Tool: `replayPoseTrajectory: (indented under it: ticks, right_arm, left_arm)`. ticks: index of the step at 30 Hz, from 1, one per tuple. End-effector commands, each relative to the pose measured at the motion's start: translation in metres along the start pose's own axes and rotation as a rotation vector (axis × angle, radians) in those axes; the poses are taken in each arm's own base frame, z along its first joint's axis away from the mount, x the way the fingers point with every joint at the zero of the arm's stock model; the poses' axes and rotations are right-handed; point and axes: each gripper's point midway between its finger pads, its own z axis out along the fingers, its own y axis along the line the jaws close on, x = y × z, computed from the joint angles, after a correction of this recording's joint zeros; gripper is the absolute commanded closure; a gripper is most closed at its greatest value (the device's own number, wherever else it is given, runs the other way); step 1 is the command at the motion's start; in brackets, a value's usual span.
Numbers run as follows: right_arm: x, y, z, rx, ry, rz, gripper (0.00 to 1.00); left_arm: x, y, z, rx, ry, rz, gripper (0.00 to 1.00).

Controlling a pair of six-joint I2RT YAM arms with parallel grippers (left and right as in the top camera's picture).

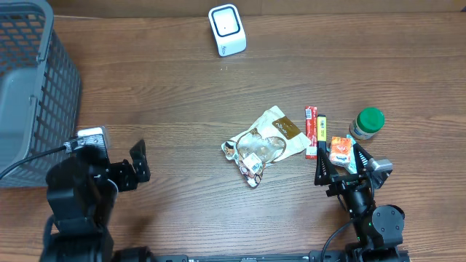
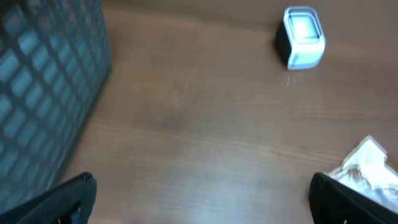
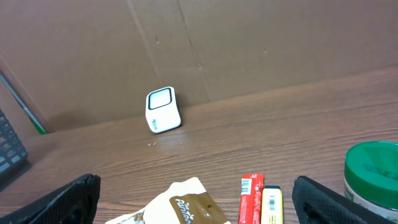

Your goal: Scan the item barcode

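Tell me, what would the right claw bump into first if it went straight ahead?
Probably nothing; the right claw points level, so it would pass well above the orange packet.

Left claw (image 2: 200, 196), right claw (image 3: 196, 194) matte black; black cable (image 1: 29, 161).

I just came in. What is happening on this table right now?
Two robot arms sit at a wooden table, and nothing is picked up yet. The left tool and the right tool are both open and empty. The right tool is by an orange packet, next to a red stick, a yellow stick and a green-lidded jar. A crumpled snack bag lies mid-table. The white scanner stands at the far edge, untouched.
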Motion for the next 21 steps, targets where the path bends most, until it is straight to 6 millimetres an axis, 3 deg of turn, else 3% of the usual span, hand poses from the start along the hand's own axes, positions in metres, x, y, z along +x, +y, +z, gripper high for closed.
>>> replayPoseTrajectory:
  ticks: [1, 5, 10, 15, 21]
  right_arm:
    - [0.001, -0.003, 0.000, 0.011, -0.007, 0.004, 0.00]
    - [0.001, -0.003, 0.000, 0.011, -0.007, 0.003, 0.00]
    - [0.001, -0.003, 0.000, 0.011, -0.007, 0.004, 0.00]
    - [0.001, -0.003, 0.000, 0.011, -0.007, 0.004, 0.00]
    - [0.001, -0.003, 0.000, 0.011, -0.007, 0.004, 0.00]
  left_arm:
    - [0.004, 0.001, 0.007, 0.002, -0.061, 0.013, 0.00]
    - [0.001, 0.002, 0.016, 0.005, -0.171, 0.015, 0.00]
    - [-0.020, -0.001, 0.015, 0.032, -0.394, 0.018, 0.00]
    - [-0.052, -0.005, -0.010, 0.068, -0.706, 0.023, 0.00]
    - [-0.060, -0.008, -0.035, 0.094, -0.905, 0.029, 0.00]
